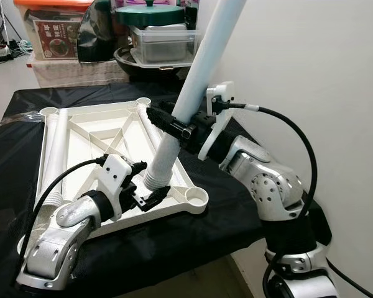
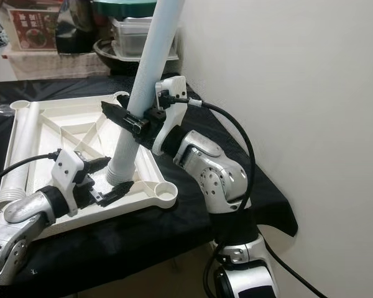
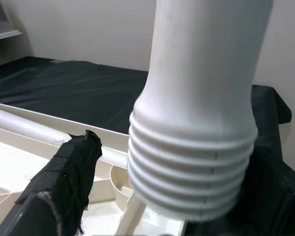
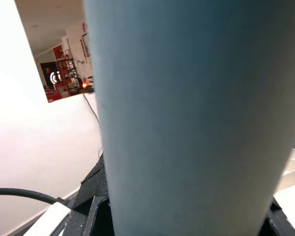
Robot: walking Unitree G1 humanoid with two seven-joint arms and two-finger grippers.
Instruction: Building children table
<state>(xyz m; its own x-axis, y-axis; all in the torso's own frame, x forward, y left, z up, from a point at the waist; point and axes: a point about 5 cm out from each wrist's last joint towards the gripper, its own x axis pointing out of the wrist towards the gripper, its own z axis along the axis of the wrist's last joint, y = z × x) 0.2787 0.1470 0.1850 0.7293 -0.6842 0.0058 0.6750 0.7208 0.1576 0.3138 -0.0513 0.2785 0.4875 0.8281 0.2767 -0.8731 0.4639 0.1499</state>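
Observation:
The white children's tabletop (image 1: 87, 133) lies upside down on a black-covered table. My right gripper (image 1: 177, 127) is shut on a long white table leg (image 1: 205, 56) and holds it tilted, top leaning toward the wall. The leg's threaded end (image 3: 191, 167) hangs just above the tabletop's near edge, a little left of the round corner socket (image 1: 196, 197). My left gripper (image 1: 146, 185) is open, with one black finger (image 3: 64, 182) on each side of the threaded end and a gap between them and it. Two more legs lie on the tabletop, one (image 1: 56, 149) along its left side, the other (image 1: 146, 124) along its right.
A white wall rises close on the right. Behind the table stand plastic storage boxes (image 1: 165, 43), a green lidded pot (image 1: 152, 13) and a red-lidded bin (image 1: 53, 28). The black cloth (image 1: 205, 236) drops off at the table's near edge.

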